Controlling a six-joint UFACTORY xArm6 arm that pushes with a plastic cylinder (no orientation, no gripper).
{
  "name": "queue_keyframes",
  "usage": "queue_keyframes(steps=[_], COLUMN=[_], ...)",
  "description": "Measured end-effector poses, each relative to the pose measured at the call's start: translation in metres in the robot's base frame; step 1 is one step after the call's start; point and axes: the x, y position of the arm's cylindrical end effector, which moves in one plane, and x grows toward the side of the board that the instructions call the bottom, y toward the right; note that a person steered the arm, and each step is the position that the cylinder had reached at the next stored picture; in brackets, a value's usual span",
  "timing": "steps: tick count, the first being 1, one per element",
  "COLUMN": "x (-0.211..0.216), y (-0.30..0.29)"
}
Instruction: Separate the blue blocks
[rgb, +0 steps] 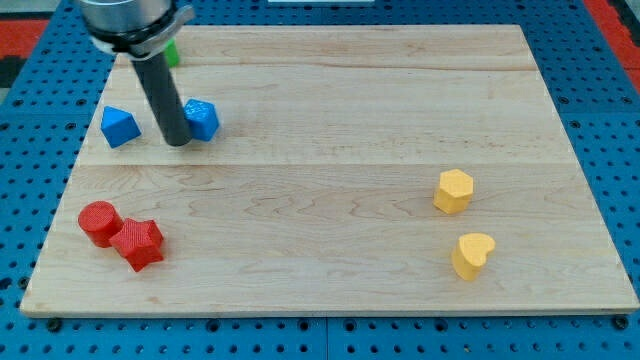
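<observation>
my tip (177, 142) between blue blocks (119, 126) (202, 119) | touching right one | no pincer visible | wooden board (330, 200)

You have just one camera. It sits high at the near side and looks down at a slant across the wooden board (330, 200). You see almost the whole board, with its far edge at the view's top. The rod (165, 100) comes in at the top left, big and close.
</observation>
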Motion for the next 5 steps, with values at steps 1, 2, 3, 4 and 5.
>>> queue_keyframes(steps=[1, 2, 3, 4, 5], x=[-0.007, -0.042, -0.025, -0.009, 0.005], y=[-0.040, 0.032, 0.106, 0.062, 0.073])
